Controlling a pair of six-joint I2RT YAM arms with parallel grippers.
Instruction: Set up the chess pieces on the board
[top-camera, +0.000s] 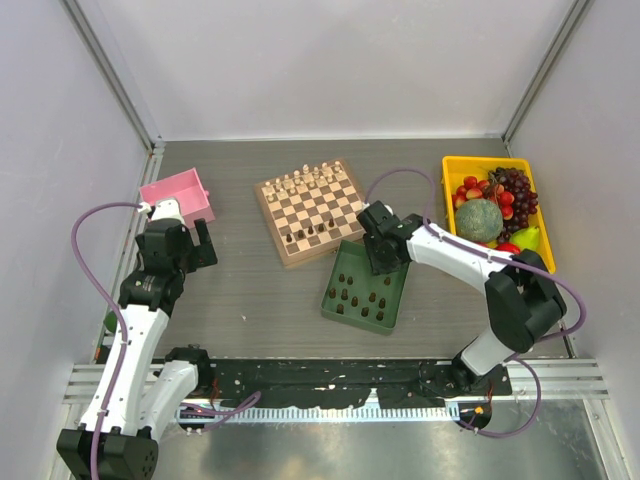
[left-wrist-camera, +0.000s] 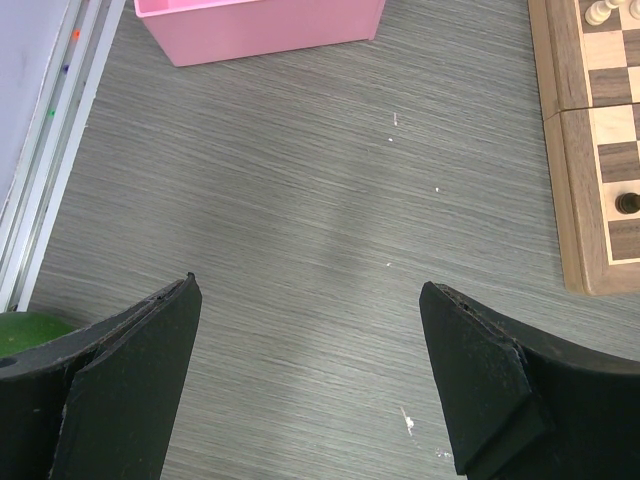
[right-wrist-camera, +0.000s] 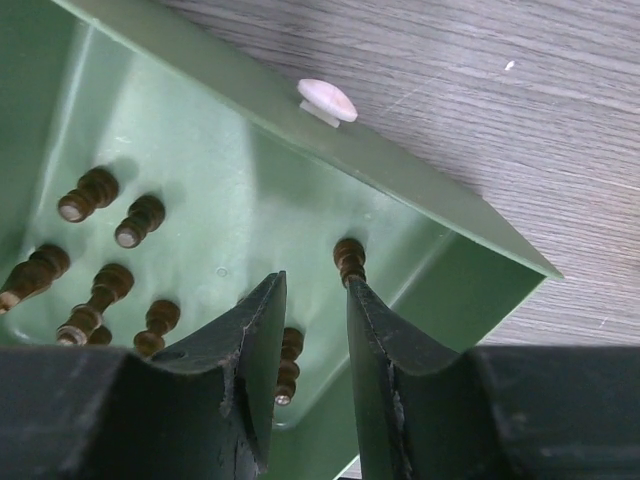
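Note:
The board (top-camera: 308, 210) lies mid-table, with cream chessmen on its far rows and a few dark chess pieces (top-camera: 303, 236) on its near rows. Several more dark pieces (top-camera: 356, 298) stand in a green tray (top-camera: 392, 322) beside it. My right gripper (top-camera: 385, 264) is over the tray's far right corner. In the right wrist view it (right-wrist-camera: 315, 285) is narrowly open, with one dark piece (right-wrist-camera: 288, 358) low between the fingers and another (right-wrist-camera: 349, 258) by the right fingertip. My left gripper (top-camera: 203, 245) is wide open and empty over bare table (left-wrist-camera: 310, 290). The board's left edge (left-wrist-camera: 572, 150) shows there.
A pink bin (top-camera: 180, 195) stands at the far left, close behind my left gripper. A yellow bin of fruit (top-camera: 497, 205) stands at the far right. A small pale round knob is fixed to the outside of the tray's wall (right-wrist-camera: 400, 180).

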